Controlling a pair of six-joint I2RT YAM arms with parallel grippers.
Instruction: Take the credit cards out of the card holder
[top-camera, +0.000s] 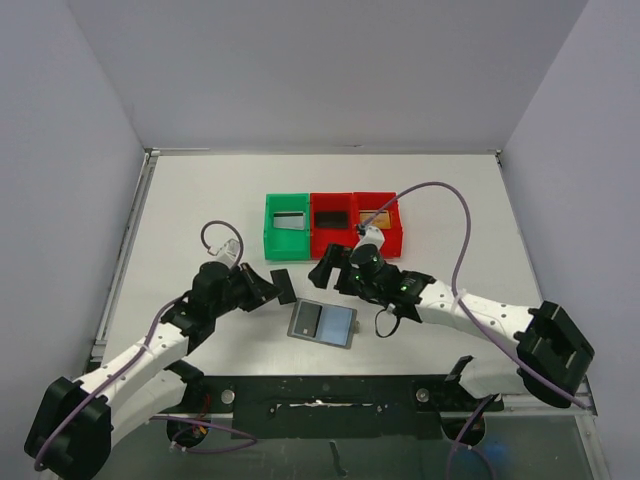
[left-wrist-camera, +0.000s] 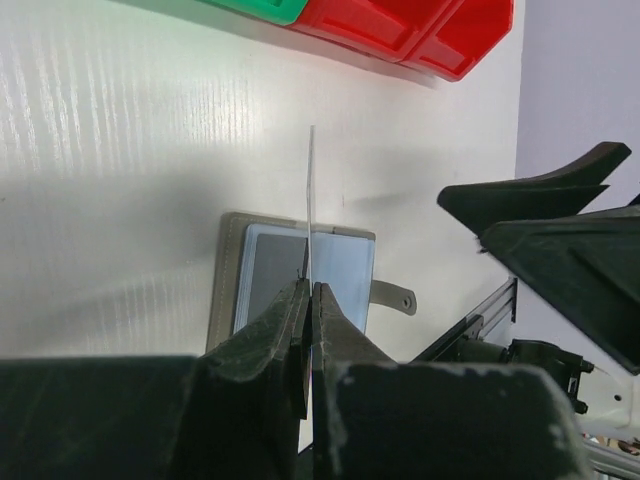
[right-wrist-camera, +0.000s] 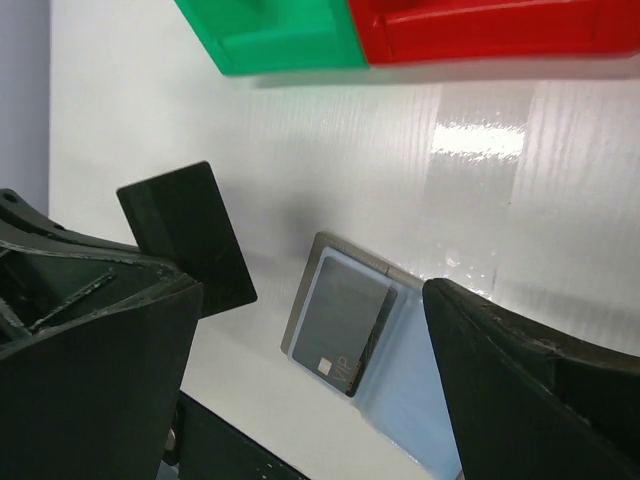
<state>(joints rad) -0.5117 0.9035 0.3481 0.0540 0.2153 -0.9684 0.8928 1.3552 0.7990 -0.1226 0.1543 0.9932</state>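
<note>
Credit card (right-wrist-camera: 188, 238), thin matte-black rectangle, edgewise in left tool (left-wrist-camera: 309, 290)

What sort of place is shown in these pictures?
Probably a robot test cell in a lab: plain grey walls box in a white table, a left arm and a right arm are bolted at its near edge, and coloured bins stand in a row.

From my right wrist view, one marking is found. The grey card (right-wrist-camera: 352, 318) lying in the open card holder (right-wrist-camera: 300, 318) carries slanted pale lettering near its lower corner, beside a small pale patch. It appears to read "VIP", but I cannot confirm this. From overhead it is too small to read.
</note>
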